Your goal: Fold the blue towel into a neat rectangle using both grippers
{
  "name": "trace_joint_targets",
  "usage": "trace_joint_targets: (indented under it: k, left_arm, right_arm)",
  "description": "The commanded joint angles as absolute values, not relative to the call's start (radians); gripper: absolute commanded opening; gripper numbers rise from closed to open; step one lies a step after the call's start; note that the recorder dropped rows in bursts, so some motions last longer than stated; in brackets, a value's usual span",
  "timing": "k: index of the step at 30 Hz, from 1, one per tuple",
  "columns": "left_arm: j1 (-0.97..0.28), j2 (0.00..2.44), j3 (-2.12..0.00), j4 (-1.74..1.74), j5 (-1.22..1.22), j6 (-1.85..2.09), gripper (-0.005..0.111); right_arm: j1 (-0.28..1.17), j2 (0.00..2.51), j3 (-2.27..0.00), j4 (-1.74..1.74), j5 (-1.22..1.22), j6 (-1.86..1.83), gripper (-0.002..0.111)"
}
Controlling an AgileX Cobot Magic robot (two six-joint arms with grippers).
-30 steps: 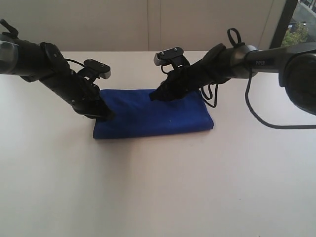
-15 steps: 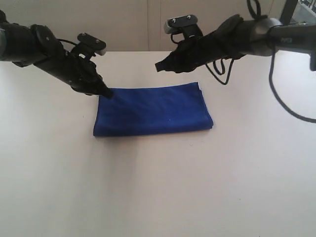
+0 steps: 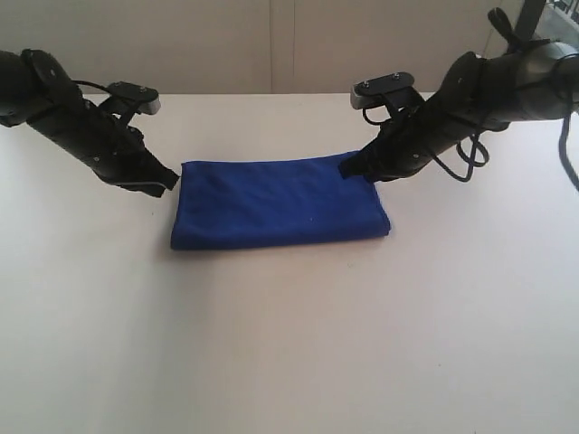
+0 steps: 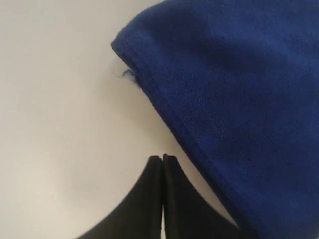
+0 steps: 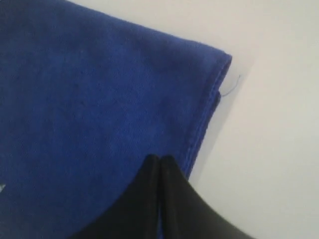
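The blue towel (image 3: 279,201) lies folded in a flat rectangle on the white table (image 3: 289,344). My left gripper (image 3: 169,182) is shut and empty, its tips just off the towel's far left corner, over bare table. In the left wrist view the shut gripper (image 4: 162,158) sits beside the towel's (image 4: 239,99) stitched edge, a loose thread (image 4: 127,73) at the corner. My right gripper (image 3: 348,166) is shut with nothing in it, at the towel's far right corner. In the right wrist view its tips (image 5: 160,159) hang over the towel (image 5: 89,119) near the hem.
Black cables (image 3: 466,158) loop off the right arm above the table's back right. A pale wall (image 3: 271,45) stands behind the table's far edge. A window (image 3: 554,20) shows at the top right.
Both arms have swung outward and up: the left gripper from the towel's left part to just off its far left corner, the right gripper from above the towel's middle to its far right corner.
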State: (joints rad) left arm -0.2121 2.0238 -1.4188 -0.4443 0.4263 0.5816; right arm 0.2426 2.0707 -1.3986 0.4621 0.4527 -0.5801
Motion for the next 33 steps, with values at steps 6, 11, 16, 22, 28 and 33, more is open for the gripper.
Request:
trace_joint_targets:
  k: [6,11,16,22,28,33]
  left_arm:
    - [-0.212,2.09,-1.419,-0.482,0.42,0.572,0.0]
    - [-0.212,2.096,-1.421,-0.504,0.408,0.572,0.0]
    - [-0.212,2.096,-1.421,-0.524,0.383,0.575,0.0]
    - [-0.212,2.098,-1.421,-0.546,0.353,0.579,0.0]
    - [-0.212,2.113,-1.424,-0.581,0.331,0.593,0.0]
    - [-0.222,2.137,-1.455,-0.654,0.35,0.664,0.0]
  right_arm:
    - [0.246,2.021,-1.323,0.134,0.458,-0.258,0.0]
    - [0.253,2.025,-1.323,0.116,0.5,-0.242,0.0]
    - [0.269,2.043,-1.323,0.116,0.544,-0.246,0.0]
    - [0.289,2.043,-1.323,0.112,0.555,-0.246,0.0]
    - [0.289,2.043,-1.323,0.112,0.587,-0.246,0.0]
    - [0.289,2.043,-1.323,0.112,0.594,-0.246,0.0]
